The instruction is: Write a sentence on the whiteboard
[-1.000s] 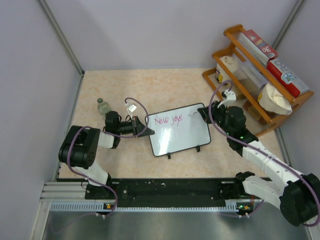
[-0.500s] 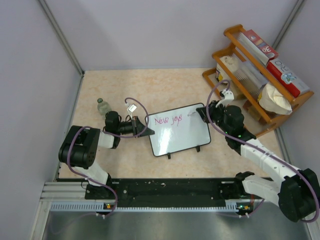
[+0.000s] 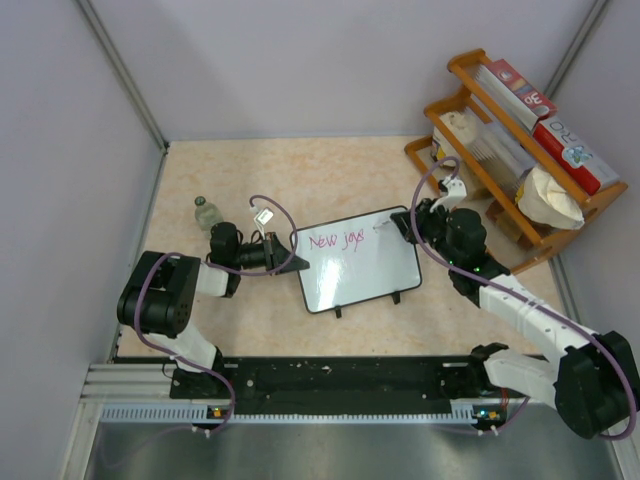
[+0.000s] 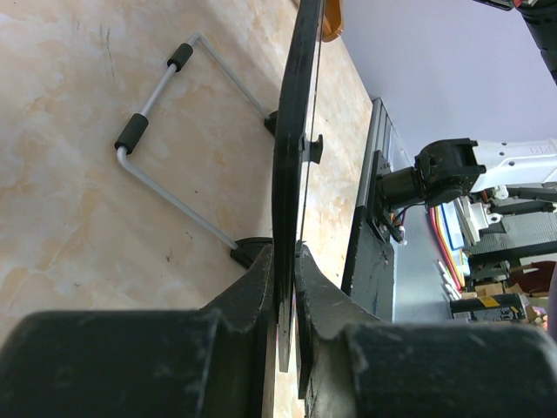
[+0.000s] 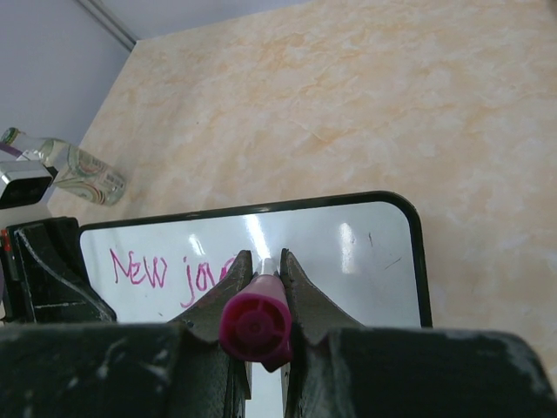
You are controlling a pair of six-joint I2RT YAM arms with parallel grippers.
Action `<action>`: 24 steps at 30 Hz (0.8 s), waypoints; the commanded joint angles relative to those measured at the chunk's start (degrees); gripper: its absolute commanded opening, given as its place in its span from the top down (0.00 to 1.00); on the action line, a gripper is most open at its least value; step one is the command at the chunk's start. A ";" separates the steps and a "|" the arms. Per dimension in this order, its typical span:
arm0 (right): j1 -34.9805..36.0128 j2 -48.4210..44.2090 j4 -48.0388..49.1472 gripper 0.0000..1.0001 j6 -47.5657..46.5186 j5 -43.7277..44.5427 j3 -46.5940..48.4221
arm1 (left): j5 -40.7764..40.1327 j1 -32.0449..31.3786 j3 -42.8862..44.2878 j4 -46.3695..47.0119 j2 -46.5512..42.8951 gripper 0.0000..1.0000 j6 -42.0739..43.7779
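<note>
The whiteboard [image 3: 365, 275] stands propped on the table, tilted back on its wire stand [image 4: 174, 131]. The sentence [image 3: 336, 241] reads "New joys" in pink along the board's top. My left gripper [image 3: 290, 258] is shut on the board's left edge; in the left wrist view the board [image 4: 291, 157] runs edge-on between the fingers of this gripper [image 4: 285, 261]. My right gripper [image 3: 400, 228] is shut on a pink marker [image 5: 255, 326], whose tip sits at the board's [image 5: 348, 252] upper middle, just right of the pink words [image 5: 139, 268].
A wooden rack [image 3: 520, 150] with boxes and bags stands at the back right, close behind the right arm. A small bottle [image 3: 205, 212] stands left of the left gripper, also in the right wrist view [image 5: 78, 165]. Grey walls close in the table.
My right gripper has barely moved along the board with the marker. The words look the same. The left arm has not moved.
</note>
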 commanded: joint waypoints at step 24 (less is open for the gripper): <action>-0.63 -3.77 -2.53 1.00 -0.97 6.25 1.46 | -0.50 0.16 -0.62 1.50 0.73 1.00 0.13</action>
